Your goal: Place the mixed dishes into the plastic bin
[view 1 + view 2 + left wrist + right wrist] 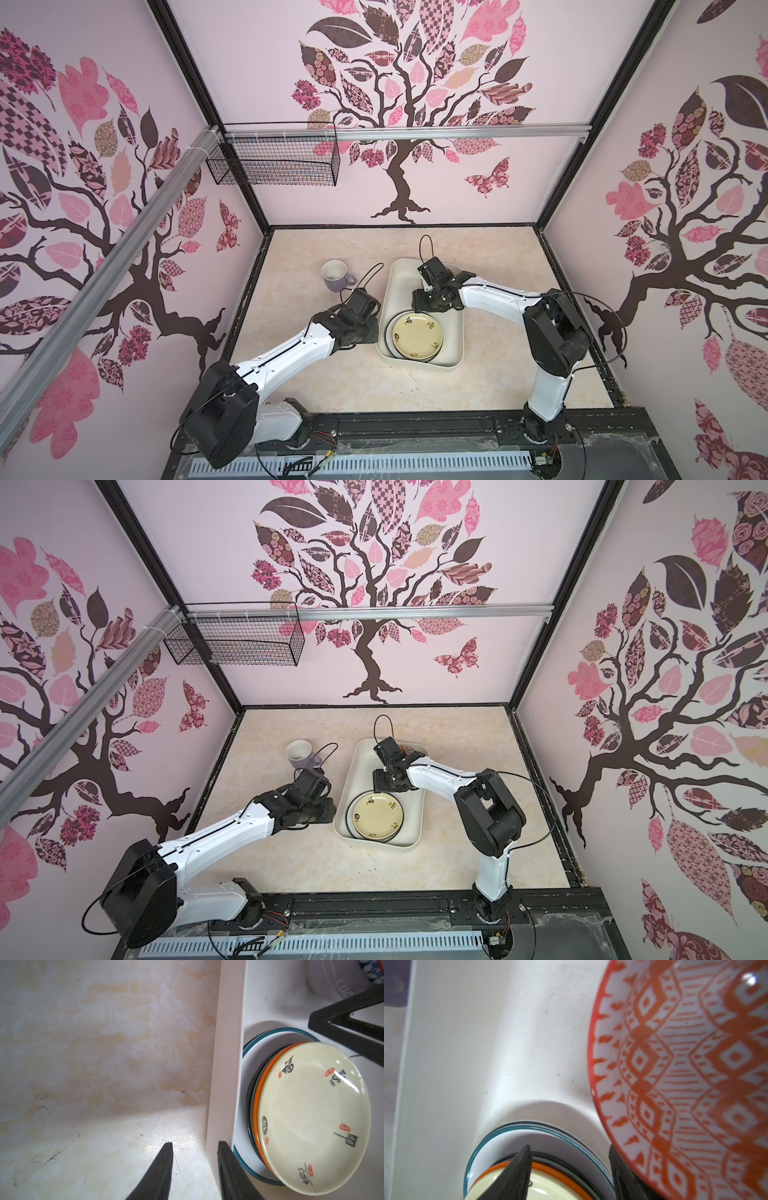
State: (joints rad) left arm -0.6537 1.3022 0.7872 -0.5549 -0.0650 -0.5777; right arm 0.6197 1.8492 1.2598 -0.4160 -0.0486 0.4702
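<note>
Black character 福 on cream plate [311, 1118], remaining calligraphy, red seals unreadable

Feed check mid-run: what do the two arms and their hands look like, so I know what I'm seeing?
The left arm and right arm match: white link shells, bulky black joint housings, a thin black cable looping off each wrist. The left hand and right hand each carry two black tapered fingers, finely ribbed in the left wrist view.

Tree-mural walls [257, 83], marbled beige tabletop [332, 382], wire basket [282, 166]
</note>
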